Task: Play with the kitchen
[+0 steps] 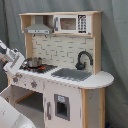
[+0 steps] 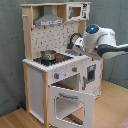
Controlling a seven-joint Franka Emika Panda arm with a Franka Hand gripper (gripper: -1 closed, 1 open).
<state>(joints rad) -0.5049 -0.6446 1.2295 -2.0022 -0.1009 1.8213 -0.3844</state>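
Occlusions and cut-offs around the kitchen (image 1: 65,65)

In the first exterior view the arm (image 1: 11,62) is cut by the left edge, its end over the stovetop too blurred to read. In the second exterior view the arm's head (image 2: 92,37) covers the faucet and sink, and the arm runs off the right edge. Oven door (image 2: 70,102) bottom cut by the lower edge. Pot (image 2: 48,54) contents, knobs and microwave buttons too small to tell.
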